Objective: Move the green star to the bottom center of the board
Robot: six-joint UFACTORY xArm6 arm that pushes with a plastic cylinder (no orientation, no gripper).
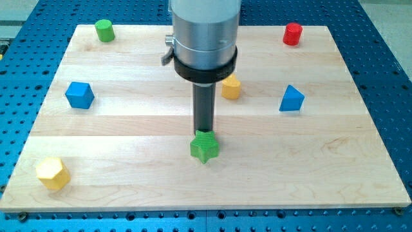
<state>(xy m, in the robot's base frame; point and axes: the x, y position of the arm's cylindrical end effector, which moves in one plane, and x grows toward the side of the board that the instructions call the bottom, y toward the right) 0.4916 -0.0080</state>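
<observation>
Just below the middle of the frame, the green star [205, 147] lies on the wooden board [129, 129], a little left of the board's centre line and above its bottom edge. My tip [204, 132] stands right at the star's upper side, seemingly touching it, with the star on the side toward the view's bottom. I carry no pincer at all, only the straight dark rod [204, 108], so nothing is clasped; the rod simply stands upright against the star. Above the rod, the grey cylindrical arm body [205, 32] fills the upper middle of the frame.

No container holds anything; every block sits bare on the flat board. Partly hidden behind the arm's right side, a yellow block [231, 87] shows just right of the rod, its shape unclear. At middle left lies a blue cube [80, 95], and at middle right a blue triangular block [291, 99]. A green cylinder [104, 30] is in the upper left corner of the board, and a red cylinder [292, 33] in the upper right. Near the lower left corner rests a yellow hexagonal block [52, 173]. All of these lie well apart from the star. Around the board runs a blue perforated table [386, 77].
</observation>
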